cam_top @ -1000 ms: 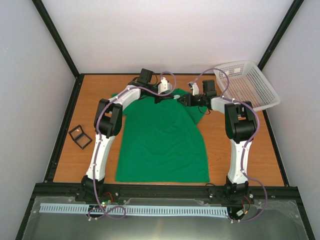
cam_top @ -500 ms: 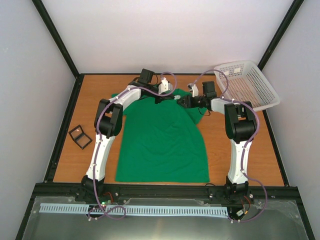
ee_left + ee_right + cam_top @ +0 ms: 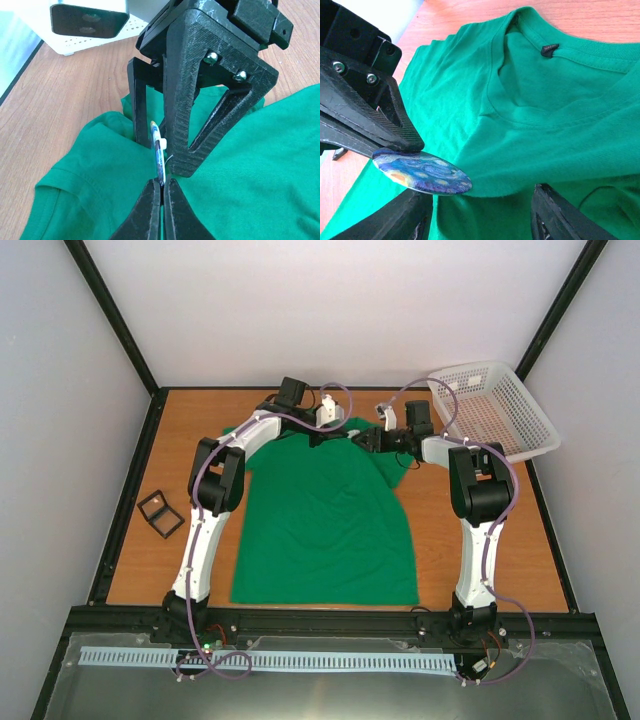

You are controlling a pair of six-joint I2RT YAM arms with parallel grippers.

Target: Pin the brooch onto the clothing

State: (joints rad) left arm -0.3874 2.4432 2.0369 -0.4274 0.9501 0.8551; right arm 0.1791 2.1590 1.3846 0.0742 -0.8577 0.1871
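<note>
Brooch (image 3: 422,174) picked up, not pinned on yet

The left gripper (image 3: 161,189) is pinched tight on the edge of the little blue brooch. It holds the brooch over the green T-shirt (image 3: 325,520), close to the neck hole. The right gripper (image 3: 480,205) is right beside it, with its two fingers spread apart and nothing in them. The shirt lies on the table (image 3: 440,540). The pin has not gone through the cloth yet, and that is the job left to do.

Cramped at the T-shirt (image 3: 325,530) collar: left tool (image 3: 161,185) and right tool (image 3: 480,212) crowding the brooch (image 3: 422,172). Bare counter (image 3: 145,565) left, beside a black case (image 3: 160,513); basket (image 3: 495,410) far right.
</note>
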